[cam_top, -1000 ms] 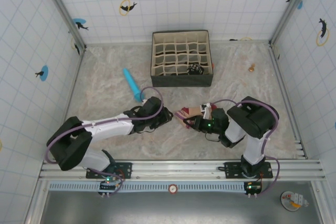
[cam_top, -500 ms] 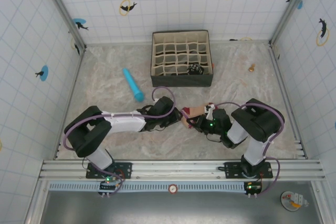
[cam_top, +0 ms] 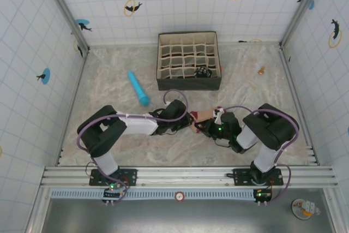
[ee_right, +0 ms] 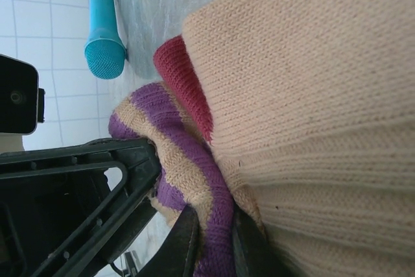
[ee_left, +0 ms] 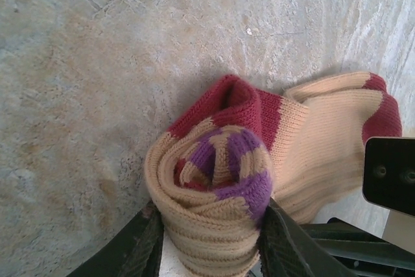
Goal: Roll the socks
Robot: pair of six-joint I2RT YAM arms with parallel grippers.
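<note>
You are viewing a marbled table (cam_top: 109,135) with a dark divided box (cam_top: 189,84) standing at its far side. The black-and-white sock (cam_top: 203,71) is sitting in a near-row compartment of that box, toward its right end; its detail is too small to read.

The peach sock (ee_left: 318,141) is lying at the centre of the table, between the two arms and nearer you than the box. Its cuff end is curling into a tight roll that is showing peach ribbing, maroon bands and purple stripes. The rest is spreading flat toward the right arm, with a maroon patch at its far edge.

The left gripper (ee_left: 211,251) is grasping the rolled end. Its two black fingers (ee_left: 146,244) are pressing against opposite sides of the roll, with the jaws standing as wide as the roll is thick.

The right gripper (ee_right: 214,251) is clamping narrowly on the same sock. Its fingers (ee_right: 183,241) are pinching a fold of the purple-striped fabric, with the peach knit lying beside them
</note>
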